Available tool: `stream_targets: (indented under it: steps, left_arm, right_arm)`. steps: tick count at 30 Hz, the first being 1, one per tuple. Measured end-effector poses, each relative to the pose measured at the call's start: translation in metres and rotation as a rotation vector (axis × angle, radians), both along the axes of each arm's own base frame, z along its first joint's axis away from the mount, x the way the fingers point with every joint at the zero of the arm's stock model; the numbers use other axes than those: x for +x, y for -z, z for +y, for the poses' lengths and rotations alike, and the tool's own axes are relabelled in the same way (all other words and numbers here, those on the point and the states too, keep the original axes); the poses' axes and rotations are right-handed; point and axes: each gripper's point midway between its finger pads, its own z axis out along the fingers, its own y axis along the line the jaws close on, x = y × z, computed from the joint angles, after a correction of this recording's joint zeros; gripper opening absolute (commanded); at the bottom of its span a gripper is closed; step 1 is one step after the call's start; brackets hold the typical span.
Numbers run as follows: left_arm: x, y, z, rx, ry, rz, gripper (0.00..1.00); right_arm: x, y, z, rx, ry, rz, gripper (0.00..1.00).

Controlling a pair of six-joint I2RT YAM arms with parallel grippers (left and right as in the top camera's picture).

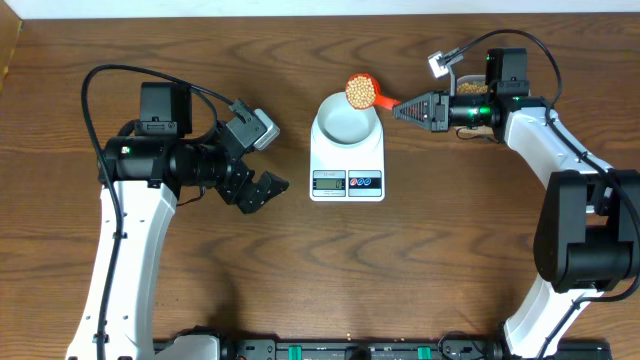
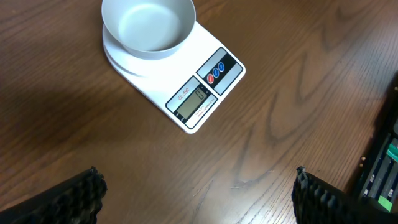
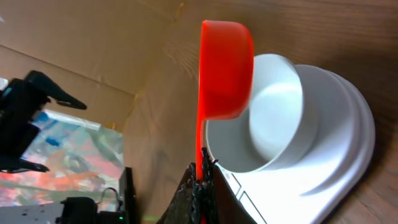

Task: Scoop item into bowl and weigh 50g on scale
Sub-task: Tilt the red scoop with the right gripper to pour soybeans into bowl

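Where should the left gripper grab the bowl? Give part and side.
Pinch the bowl at its left rim, one finger inside, one outside, coming down from the side of the open left gripper. The wall is thin and the bowl empty; the right gripper holds the red scoop over the far right rim, likely blocking that side.

The tabletop (image 1: 300, 290) under me is dark brown wood with clear grain and a soft sheen. The scale (image 2: 155, 87) looks like smooth white plastic, faintly glossy. The bowl (image 2: 184, 31) is smooth and satiny. The scoop (image 3: 227, 68) is bright orange-red plastic, shiny. The beans (image 1: 360, 92) look matt. My left fingers (image 2: 78, 199) carry black, ribbed, matt pads; my right fingers (image 3: 200, 196) look the same.
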Motion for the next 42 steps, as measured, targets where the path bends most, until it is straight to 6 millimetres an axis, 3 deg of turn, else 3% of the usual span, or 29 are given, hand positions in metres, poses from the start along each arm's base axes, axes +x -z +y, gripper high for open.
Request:
stream_targets:
  steps: [21, 32, 42]
  left_arm:
    - [0.0, 0.0, 0.0, 0.0, -0.001, 0.0, 0.98]
    - [0.0, 0.0, 0.0, 0.0, 0.0, 0.0, 0.98]
    - [0.0, 0.0, 0.0, 0.0, 0.0, 0.0, 0.98]
  right_arm:
    - [0.009, 0.015, -0.007, -0.12, 0.021, -0.124, 0.01]
    - [0.007, 0.021, 0.006, -0.161, -0.004, -0.16, 0.01]
    - [0.003, 0.027, 0.005, -0.204, -0.037, -0.221, 0.01]
